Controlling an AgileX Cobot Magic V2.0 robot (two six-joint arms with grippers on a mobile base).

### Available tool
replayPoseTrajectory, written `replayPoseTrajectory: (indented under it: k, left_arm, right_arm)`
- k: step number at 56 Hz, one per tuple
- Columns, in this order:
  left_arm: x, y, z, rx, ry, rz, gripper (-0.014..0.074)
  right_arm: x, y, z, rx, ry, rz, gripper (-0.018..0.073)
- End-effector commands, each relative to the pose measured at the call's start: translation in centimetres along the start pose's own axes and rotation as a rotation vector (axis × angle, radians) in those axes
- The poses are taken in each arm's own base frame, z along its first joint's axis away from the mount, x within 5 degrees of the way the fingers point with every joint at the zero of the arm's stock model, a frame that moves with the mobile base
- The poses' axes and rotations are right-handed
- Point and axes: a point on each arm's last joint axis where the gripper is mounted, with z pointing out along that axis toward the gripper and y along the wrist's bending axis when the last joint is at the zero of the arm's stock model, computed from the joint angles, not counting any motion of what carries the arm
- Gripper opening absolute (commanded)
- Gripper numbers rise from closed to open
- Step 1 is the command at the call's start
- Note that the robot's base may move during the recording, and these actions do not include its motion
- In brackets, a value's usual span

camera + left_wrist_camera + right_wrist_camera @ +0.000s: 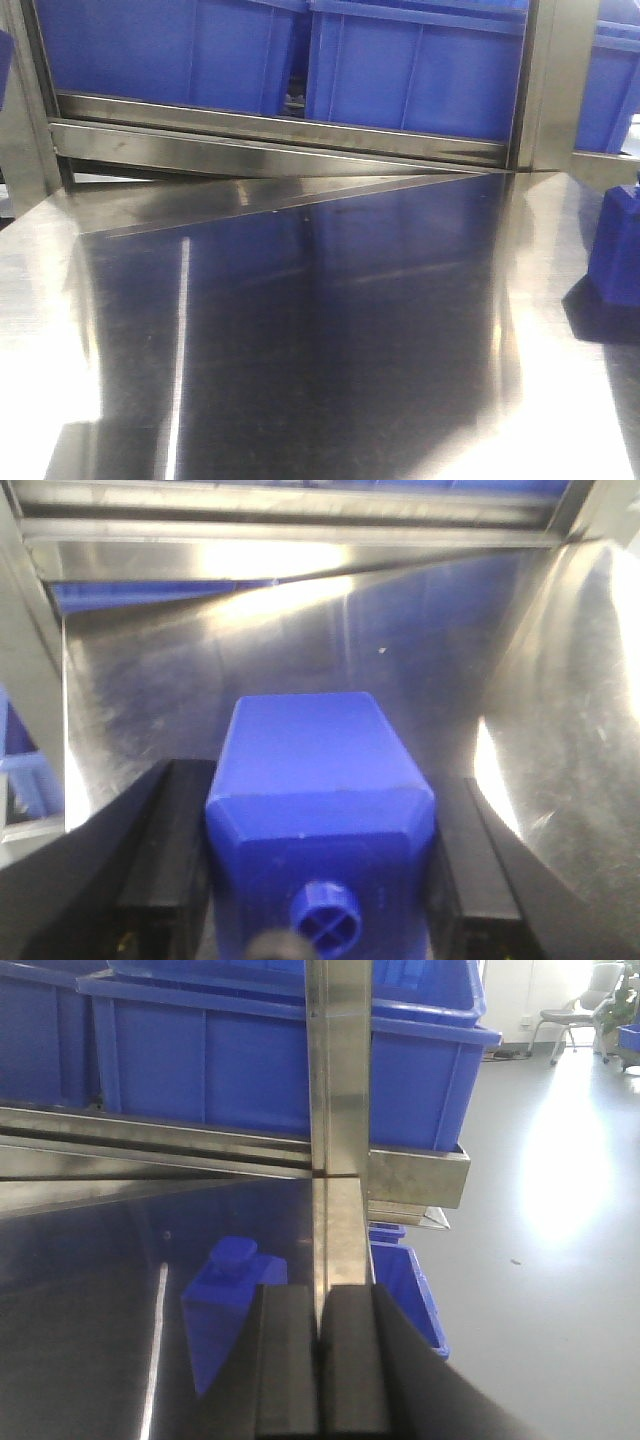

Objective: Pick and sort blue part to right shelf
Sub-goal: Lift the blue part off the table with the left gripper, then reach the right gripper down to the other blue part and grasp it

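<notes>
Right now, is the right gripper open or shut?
The right gripper is shut: its two black fingers meet with no gap and nothing between them.

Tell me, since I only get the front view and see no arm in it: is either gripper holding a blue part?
Observer: Yes. The left wrist view shows the left gripper with its fingers tight against both sides of a blue part.
Operator: And the right one?
Observer: The right gripper is shut with nothing between its fingers, pointing at the shelf post.
</notes>
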Motion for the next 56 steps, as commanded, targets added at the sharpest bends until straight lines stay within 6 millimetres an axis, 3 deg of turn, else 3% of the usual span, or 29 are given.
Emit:
replayPoseTrajectory:
  k: [1,15,28,36,42,49,56]
  left_arm:
    - [-1.5,-0.6,-0.7,0.058,-0.147,0.005,0.0284]
    - [-1.6,-0.6,-0.7,0.069,-0.172,0.005,0.0284]
    - [-1.6,-0.7,-0.7,0.071,-0.177,0.005,0.0284]
    - [-1.6,-0.7,-0.7,0.071,-0.177,0.005,0.0284]
    - [-1.6,-0.7,-0.7,0.071,-0.177,0.005,0.0284]
    - [-1.6,-0.7,-0.7,0.071,-0.177,0.005,0.0284]
    - [-1.6,-0.7,-0.7,0.071,-0.177,0.005,0.0284]
  right_arm:
    - [-3.7,0.3,-0.9,-0.009,-0.105,0.002,0.0049]
    - [-9.6,0.8,-0.8,-0.013,0.044,-0.001,0.0049]
    - [-14.5,2.1,2.6,-0.09,0.395,0.011,0.0066]
    - [-17.0,3.4,5.6,-0.204,0.505,0.015,0.0202]
    - [-18.4,4.0,8.2,-0.229,0.494,0.052,0.0314]
    - [-17.9,3.9,10.5,-0.214,0.522,0.062,0.0394]
    - [-16.9,4.2,12.5,-0.223,0.686,0.079,0.0561]
